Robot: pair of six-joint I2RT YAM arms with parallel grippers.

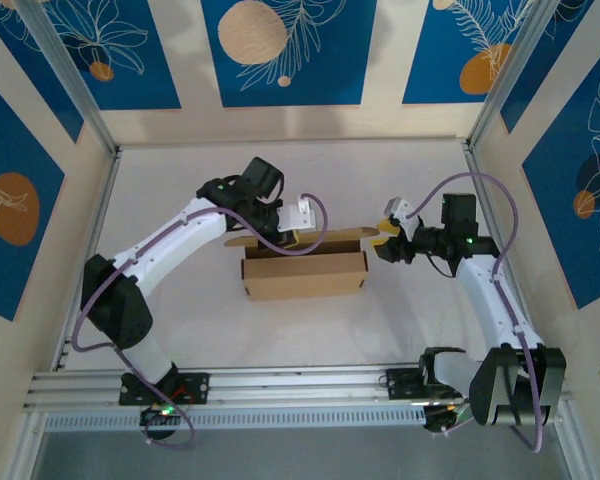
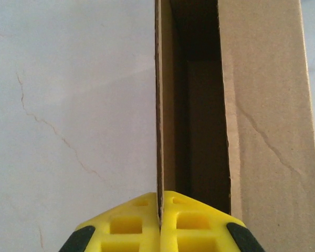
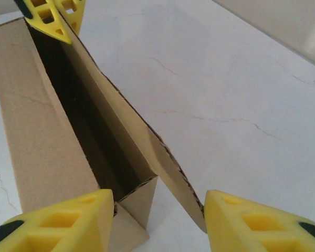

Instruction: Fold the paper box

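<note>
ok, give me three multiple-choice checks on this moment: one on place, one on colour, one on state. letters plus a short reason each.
1. Where does the paper box sit?
A. In the far-left corner
B. Mid-table, between the two arms
C. On the near rail

2. What colour are the right fingers?
A. Yellow
B. Red
C. Green

3. What state are the left fingers in?
A. Wide open over bare table
B. Shut on nothing
C. Shut on a thin wall of the box

Answers:
1 B: the top view shows the box in the middle, with an arm at each end.
2 A: the right wrist view shows them yellow.
3 C: the left wrist view shows a cardboard edge pinched between them.
</note>
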